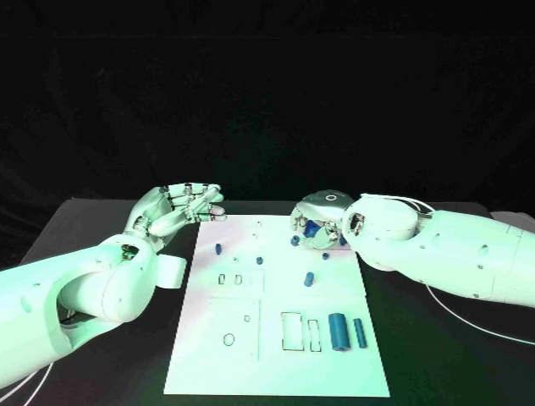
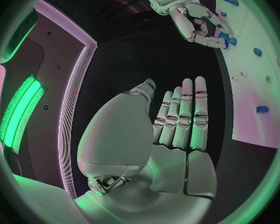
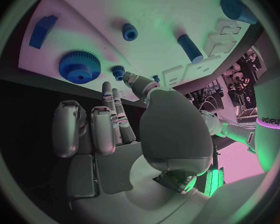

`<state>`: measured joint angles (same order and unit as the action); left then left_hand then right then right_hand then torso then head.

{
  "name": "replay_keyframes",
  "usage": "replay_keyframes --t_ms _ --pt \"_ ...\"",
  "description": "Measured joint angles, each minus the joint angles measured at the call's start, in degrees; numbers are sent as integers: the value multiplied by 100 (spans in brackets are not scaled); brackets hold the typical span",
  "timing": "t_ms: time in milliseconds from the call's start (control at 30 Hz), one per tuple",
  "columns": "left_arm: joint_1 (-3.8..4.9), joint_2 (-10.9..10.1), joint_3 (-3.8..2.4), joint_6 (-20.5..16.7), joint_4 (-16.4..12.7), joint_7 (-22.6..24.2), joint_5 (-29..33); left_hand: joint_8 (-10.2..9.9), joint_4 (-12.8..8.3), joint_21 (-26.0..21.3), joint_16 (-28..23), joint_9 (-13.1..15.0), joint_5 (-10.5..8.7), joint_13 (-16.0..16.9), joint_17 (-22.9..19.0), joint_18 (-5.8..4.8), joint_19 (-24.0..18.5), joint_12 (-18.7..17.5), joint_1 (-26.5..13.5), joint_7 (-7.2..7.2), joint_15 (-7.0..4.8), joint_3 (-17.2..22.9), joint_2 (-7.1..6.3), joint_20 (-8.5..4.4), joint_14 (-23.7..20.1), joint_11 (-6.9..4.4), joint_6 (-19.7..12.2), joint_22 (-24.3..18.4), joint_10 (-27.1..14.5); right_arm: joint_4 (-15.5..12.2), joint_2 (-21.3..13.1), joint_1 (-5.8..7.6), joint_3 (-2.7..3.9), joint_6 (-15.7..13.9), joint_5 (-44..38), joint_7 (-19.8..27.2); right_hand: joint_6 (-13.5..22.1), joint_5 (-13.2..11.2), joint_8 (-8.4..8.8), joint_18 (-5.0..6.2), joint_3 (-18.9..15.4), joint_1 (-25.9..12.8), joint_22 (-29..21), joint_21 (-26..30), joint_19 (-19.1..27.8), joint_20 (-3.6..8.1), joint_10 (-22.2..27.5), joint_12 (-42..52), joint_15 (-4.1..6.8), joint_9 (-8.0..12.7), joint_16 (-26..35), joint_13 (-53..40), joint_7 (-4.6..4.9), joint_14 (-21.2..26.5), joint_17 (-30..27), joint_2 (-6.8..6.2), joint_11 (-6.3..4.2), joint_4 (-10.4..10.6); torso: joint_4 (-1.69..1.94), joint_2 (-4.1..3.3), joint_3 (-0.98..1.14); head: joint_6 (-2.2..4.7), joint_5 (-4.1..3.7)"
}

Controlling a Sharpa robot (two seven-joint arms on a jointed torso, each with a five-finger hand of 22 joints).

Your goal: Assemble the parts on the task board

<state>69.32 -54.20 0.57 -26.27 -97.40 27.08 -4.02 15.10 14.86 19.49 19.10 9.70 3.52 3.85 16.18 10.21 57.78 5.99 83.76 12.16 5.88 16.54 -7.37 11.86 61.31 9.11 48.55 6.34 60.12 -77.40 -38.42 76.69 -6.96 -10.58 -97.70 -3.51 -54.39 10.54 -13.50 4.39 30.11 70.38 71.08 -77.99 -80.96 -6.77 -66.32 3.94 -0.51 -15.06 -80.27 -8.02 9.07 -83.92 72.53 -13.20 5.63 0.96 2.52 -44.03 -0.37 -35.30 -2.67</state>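
The white task board (image 1: pixel 280 355) lies in the middle of the black table, with several blue parts on it. My right hand (image 1: pixel 320 222) hovers low over the board's far right area. Its fingertips (image 3: pixel 107 87) reach a small blue gear (image 3: pixel 118 72); whether they grip it I cannot tell. Beside it lie a large blue gear (image 3: pixel 79 66), a blue block (image 3: pixel 42 25) and a short peg (image 3: pixel 129 32). My left hand (image 1: pixel 176 207) is raised by the board's far left corner, fingers straight and together (image 2: pixel 184 114), holding nothing. The right hand (image 2: pixel 193 20) also appears in the left wrist view.
A thick blue cylinder (image 1: pixel 337 331) and a slim blue rod (image 1: pixel 361 332) lie at the board's near right. Small pegs (image 1: pixel 306 277) (image 1: pixel 217 249) stand mid-board. A white box-shaped part of my left arm sits left of the board. White cables run on the table at right (image 1: pixel 488 326).
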Motion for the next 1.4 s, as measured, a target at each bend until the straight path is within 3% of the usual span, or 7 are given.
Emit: replay_keyframes --t_ms 300,400,700,900,1167,1333,1400 --pt "1 -1 0 24 11 -28 -2 0 0 0 20 -1 0 0 17 0 8 0 0 0 -4 0 0 -8 45 0 0 -1 0 110 106 -28 -2 58 -72 -28 0 0 0 0 83 75 218 -154 -71 10 -22 0 0 -43 -122 -16 0 0 128 75 -22 14 6 -34 7 24 13" --pt "1 0 0 32 12 -35 -2 0 0 0 20 -1 0 0 24 0 28 0 -19 0 -4 0 -15 -28 45 0 0 -1 0 147 128 -38 -4 71 -83 -31 -11 0 0 -62 124 75 277 -190 -71 10 -22 0 0 -53 -151 -16 11 0 148 75 -21 25 9 -42 7 18 4" --pt "19 -33 0 49 -5 -56 -3 -1 16 -1 20 -1 0 0 32 0 49 -22 -24 0 -4 16 -20 -8 44 0 0 -1 0 170 177 -59 -6 93 -103 -31 -63 0 -23 -64 200 98 387 -269 -114 8 -104 0 0 -88 -204 -23 19 0 218 98 -21 54 7 -82 12 1 8" --pt "23 -32 0 52 -2 -69 -4 -1 16 -1 20 -1 0 0 31 -1 48 -22 -24 0 -4 16 -20 -8 44 0 0 -1 0 186 207 -59 -2 88 -106 -21 -117 0 -46 -64 246 120 387 -310 -113 8 -165 22 1 -121 -233 -32 -35 0 242 120 -42 70 6 -102 12 -13 17" --pt "26 -28 0 55 6 -82 -4 -1 16 20 20 -2 0 1 39 -1 48 -22 -24 0 -3 16 -20 -8 44 0 0 -2 0 197 209 -55 2 55 -107 -15 -335 -28 -205 -64 343 165 386 -401 -156 52 -387 73 3 -222 -289 -61 -105 -3 242 261 -130 83 15 -116 9 -20 13" --pt "26 -28 0 55 16 -93 -4 -1 16 20 20 -6 0 1 45 -1 48 -46 -24 12 10 16 -20 -8 57 0 -13 -2 0 185 202 -62 -3 -63 -108 -14 -458 -179 -392 -62 424 218 386 -456 -194 91 -548 106 75 -322 -321 -91 -171 -10 241 343 -199 40 25 -125 7 -15 12" --pt "26 -28 0 55 23 -98 -4 -1 16 20 20 -9 0 0 47 0 48 -49 -24 12 16 16 -20 -8 64 0 -13 -2 0 163 195 -67 -7 -153 -107 -14 -457 -194 -426 -136 444 233 386 -468 -198 95 -576 127 75 -322 -321 -101 -171 -10 241 374 -224 28 27 -126 7 -12 13"
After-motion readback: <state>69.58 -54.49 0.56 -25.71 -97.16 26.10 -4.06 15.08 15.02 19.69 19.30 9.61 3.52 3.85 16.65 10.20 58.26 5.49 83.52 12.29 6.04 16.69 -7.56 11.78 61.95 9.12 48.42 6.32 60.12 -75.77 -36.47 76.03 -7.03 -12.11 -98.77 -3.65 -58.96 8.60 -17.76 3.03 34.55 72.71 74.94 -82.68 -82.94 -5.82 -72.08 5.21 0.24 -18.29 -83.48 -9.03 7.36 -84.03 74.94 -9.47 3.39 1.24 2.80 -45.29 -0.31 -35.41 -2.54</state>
